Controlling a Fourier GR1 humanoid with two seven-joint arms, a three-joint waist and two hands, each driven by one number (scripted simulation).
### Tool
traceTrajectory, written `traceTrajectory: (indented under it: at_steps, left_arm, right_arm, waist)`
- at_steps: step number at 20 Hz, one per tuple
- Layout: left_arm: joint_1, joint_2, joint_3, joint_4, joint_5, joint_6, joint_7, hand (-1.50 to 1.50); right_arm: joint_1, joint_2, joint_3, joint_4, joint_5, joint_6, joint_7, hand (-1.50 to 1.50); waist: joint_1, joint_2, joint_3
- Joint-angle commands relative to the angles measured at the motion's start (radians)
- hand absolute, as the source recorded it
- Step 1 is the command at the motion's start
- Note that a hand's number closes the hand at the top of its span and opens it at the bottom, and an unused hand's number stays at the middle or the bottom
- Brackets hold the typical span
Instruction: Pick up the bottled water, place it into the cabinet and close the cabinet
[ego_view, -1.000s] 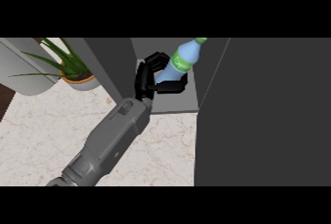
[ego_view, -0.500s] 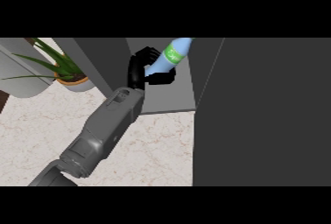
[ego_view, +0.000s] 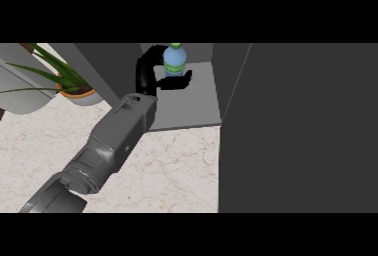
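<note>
Pale marble with faint brown veins makes up the counter (ego_view: 170, 165) nearest the viewer, and across it a grey forearm (ego_view: 107, 145) rises from the lower left edge toward the cabinet. Since it enters at the left, it reads as the left arm. To the right a broad dark grey cabinet door (ego_view: 303, 130) stands open, filling that whole side. Beyond the counter's edge lies the grey floor of the cabinet (ego_view: 188, 107), its interior open to view. Farther in, the black left hand (ego_view: 151, 75) is curled round the bottled water (ego_view: 175, 61) — fingers arching over on the left, the thumb tucked under on the right at its lower part. The bottle stands roughly upright inside the cabinet, toward the back; it has a green cap and a green label band, but no writing on that label can be read. Whether its base touches the cabinet floor cannot be told, as the hand hides it. Off to the far left, outside the cabinet, a potted plant (ego_view: 70, 85) with long green leaves sits in an orange-rimmed pot.
</note>
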Motion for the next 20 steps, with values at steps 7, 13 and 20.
traceTrajectory:
  at_steps: [7, 13, 20]
  left_arm:
    - [-0.090, 0.012, -0.010, 0.097, -0.048, 0.076, -0.033, -1.50]
    - [-0.093, 0.004, 0.023, 0.049, -0.022, -0.064, -0.094, -1.50]
    - [-0.093, 0.012, 0.099, -0.024, 0.040, -0.250, -0.192, -1.50]
  right_arm:
    - [-0.022, 0.007, 0.008, 0.011, -0.050, 0.024, 0.008, -1.50]
    - [0.007, -0.019, -0.006, -0.031, -0.063, 0.050, 0.025, -1.50]
    - [0.054, -0.029, -0.011, -0.051, -0.086, 0.084, 0.000, -1.50]
  waist:
    - [-0.015, 0.007, 0.000]
    - [-0.011, 0.008, -0.001]
    - [0.015, -0.013, 0.000]
